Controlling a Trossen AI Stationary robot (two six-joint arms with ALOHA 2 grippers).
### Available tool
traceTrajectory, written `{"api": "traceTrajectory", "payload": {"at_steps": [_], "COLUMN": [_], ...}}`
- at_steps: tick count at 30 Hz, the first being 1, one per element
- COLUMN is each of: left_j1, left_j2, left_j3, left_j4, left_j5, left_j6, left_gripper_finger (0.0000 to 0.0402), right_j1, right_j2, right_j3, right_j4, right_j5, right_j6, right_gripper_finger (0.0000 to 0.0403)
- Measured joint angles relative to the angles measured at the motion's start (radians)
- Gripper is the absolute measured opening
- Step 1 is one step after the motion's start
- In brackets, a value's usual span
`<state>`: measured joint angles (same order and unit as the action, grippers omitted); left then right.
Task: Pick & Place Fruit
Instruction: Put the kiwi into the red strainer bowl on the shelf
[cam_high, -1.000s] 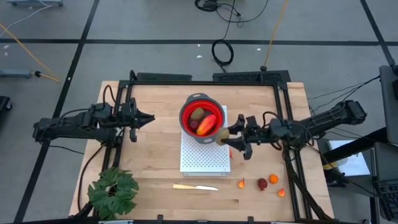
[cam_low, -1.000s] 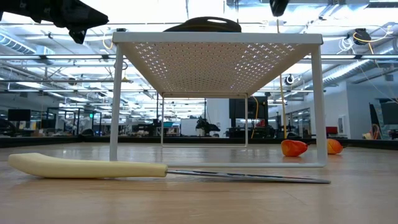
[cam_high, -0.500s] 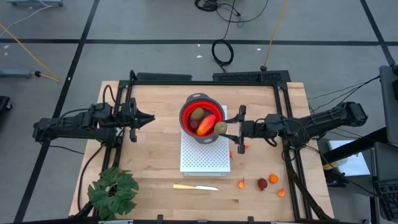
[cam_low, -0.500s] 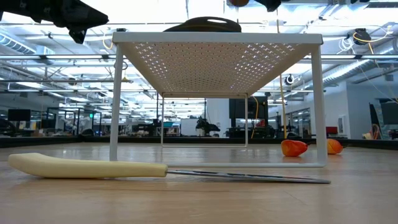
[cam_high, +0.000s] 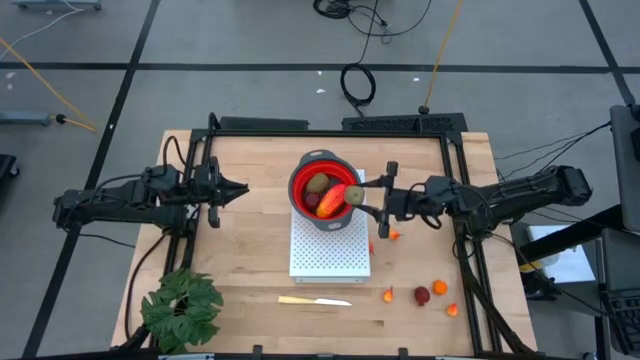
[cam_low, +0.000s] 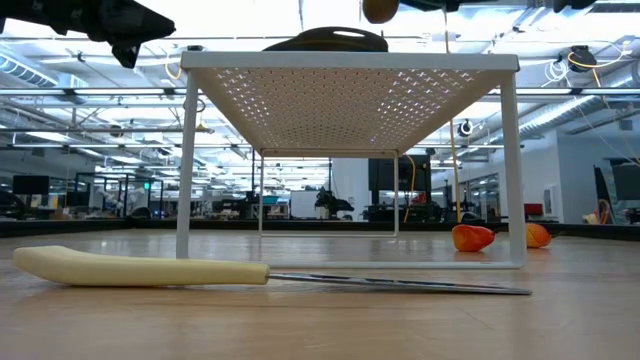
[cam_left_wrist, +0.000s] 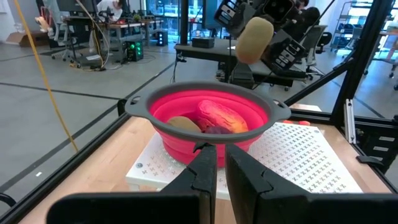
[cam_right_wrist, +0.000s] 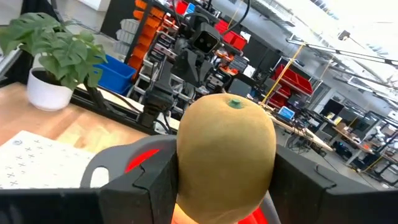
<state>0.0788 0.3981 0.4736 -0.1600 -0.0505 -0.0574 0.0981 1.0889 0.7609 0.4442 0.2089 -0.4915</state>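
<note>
Right end effector (cam_high: 365, 201) clamps olive-brown oval (cam_high: 356, 196) above red bowl (cam_high: 302, 172) rim; left end effector (cam_left_wrist: 216, 163) narrow, well apart.

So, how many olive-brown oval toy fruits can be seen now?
2. One olive-brown oval lies in the red silicone bowl; the other olive-brown oval is held by the right hand over the bowl's edge. Others may hide beneath.

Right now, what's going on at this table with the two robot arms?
The right end effector is shut on an olive-brown oval fruit and holds it at the rim of the red bowl, which sits on a white perforated stand. The bowl already holds a red-orange oblong and another olive oval. A few small pieces lie on the table. The left end effector waits, shut, left of the bowl.
</note>
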Motion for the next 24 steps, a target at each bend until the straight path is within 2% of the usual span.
{"api": "traceTrajectory", "payload": {"at_steps": [4,12,24], "left_j1": [0.0,0.0,0.0], "left_j2": [0.0,0.0,0.0], "left_j3": [0.0,0.0,0.0], "left_j4": [0.0,0.0,0.0], "left_j5": [0.0,0.0,0.0], "left_j6": [0.0,0.001,0.002], "left_gripper_finger": [0.0031,0.0031,0.0031], "right_j1": [-0.007,-0.039,-0.103], "right_j2": [0.0,0.0,0.037], "right_j3": [0.0,0.01,0.3], "right_j4": [0.0,-0.031,-0.542], "right_j5": [0.0,-0.004,-0.058], "right_j6": [0.006,0.179,0.247], "right_gripper_finger": [0.0199,0.0199,0.0199]}}
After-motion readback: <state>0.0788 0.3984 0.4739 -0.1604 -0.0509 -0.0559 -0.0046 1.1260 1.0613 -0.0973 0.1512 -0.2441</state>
